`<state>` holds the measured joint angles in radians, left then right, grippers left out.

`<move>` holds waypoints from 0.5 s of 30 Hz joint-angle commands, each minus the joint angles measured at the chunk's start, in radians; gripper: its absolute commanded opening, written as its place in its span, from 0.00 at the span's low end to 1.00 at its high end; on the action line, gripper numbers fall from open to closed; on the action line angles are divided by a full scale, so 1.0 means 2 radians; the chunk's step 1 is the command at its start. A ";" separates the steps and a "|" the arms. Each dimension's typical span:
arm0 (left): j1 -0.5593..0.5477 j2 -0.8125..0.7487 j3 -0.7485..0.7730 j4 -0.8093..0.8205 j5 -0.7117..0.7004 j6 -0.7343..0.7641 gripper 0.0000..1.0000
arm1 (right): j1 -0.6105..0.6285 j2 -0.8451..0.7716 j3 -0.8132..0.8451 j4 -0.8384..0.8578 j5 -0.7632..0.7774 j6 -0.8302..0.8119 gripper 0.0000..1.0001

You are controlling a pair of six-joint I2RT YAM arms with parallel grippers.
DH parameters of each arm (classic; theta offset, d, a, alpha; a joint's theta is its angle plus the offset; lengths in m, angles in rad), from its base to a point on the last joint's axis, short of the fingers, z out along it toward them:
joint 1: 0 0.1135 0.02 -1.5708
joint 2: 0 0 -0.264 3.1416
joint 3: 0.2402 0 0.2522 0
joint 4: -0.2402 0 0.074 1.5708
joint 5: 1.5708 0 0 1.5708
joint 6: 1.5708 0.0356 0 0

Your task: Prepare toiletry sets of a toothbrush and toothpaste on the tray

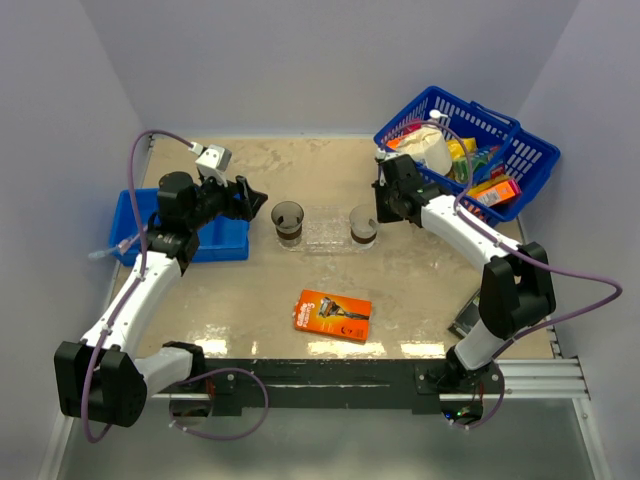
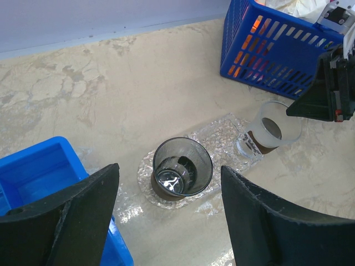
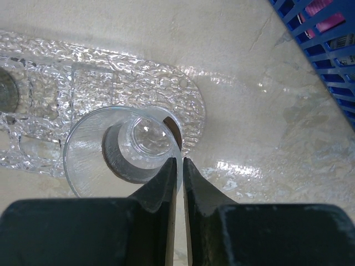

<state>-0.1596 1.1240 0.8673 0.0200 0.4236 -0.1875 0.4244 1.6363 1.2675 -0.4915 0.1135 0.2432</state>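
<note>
The right gripper (image 3: 179, 162) pinches the right cup (image 3: 83, 160) by its rim, jaws narrow, seemingly to steady it at the right end of the tray (image 3: 105, 83), toward the far edge of the table (image 1: 430, 290); the left gripper (image 2: 169, 169) hangs wide.

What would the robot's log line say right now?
left claw open near left cup | right claw pinching right cup rim | tray holds both cups

Nothing is legible: print on the razor pack (image 1: 334, 315) and on packs in the basket (image 1: 533, 150) is too small.
</note>
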 commanded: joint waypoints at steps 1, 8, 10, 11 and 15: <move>-0.003 -0.003 0.016 0.015 0.010 0.006 0.77 | 0.000 0.003 0.002 0.010 0.001 0.010 0.11; -0.003 -0.002 0.017 0.015 0.011 0.006 0.77 | 0.003 0.001 -0.002 0.022 0.009 0.042 0.06; -0.003 -0.003 0.016 0.015 0.010 0.006 0.77 | 0.005 0.002 -0.004 0.023 0.016 0.049 0.04; -0.003 -0.003 0.016 0.015 0.011 0.006 0.77 | 0.006 0.002 -0.004 0.024 0.017 0.053 0.03; -0.002 -0.004 0.017 0.015 0.011 0.006 0.77 | 0.009 0.004 -0.002 0.026 0.023 0.062 0.01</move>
<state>-0.1596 1.1240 0.8673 0.0200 0.4240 -0.1875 0.4286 1.6363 1.2636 -0.4812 0.1246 0.3183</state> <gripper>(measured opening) 0.777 0.040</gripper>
